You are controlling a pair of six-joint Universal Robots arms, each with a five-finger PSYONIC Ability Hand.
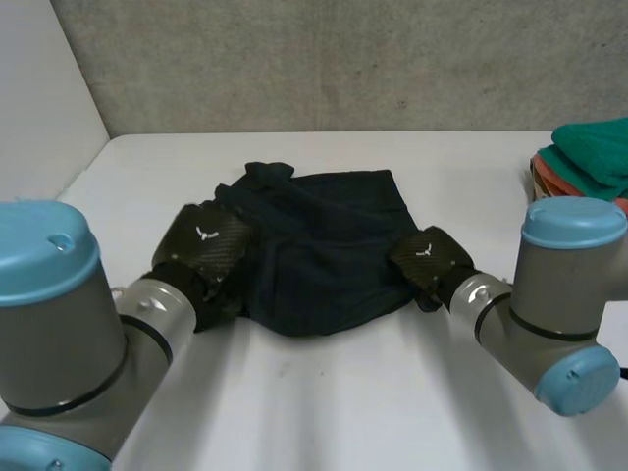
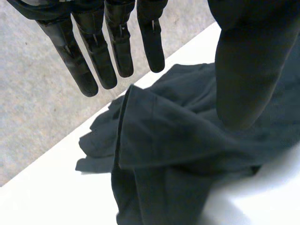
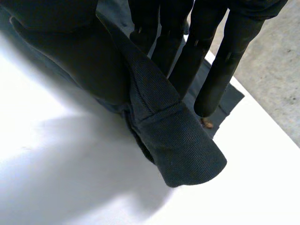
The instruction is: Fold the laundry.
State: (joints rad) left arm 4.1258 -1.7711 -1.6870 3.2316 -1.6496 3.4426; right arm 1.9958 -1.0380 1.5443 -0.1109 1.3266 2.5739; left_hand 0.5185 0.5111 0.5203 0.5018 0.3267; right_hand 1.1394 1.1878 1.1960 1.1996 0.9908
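A dark navy garment (image 1: 324, 255) lies crumpled in the middle of the white table (image 1: 343, 402). My left hand (image 1: 208, 240) is at the garment's left edge. In the left wrist view its fingers (image 2: 96, 56) are straight and spread away from the thumb, above the rumpled cloth (image 2: 178, 154), holding nothing. My right hand (image 1: 432, 257) is at the garment's right edge. In the right wrist view its fingers (image 3: 225, 61) and thumb pinch a fold of the cloth (image 3: 178, 140), which sticks out past the fingertips, just above the table.
A stack of folded cloths (image 1: 594, 157), green on top, sits at the table's right edge. A grey wall runs behind the table and a white wall stands at the far left.
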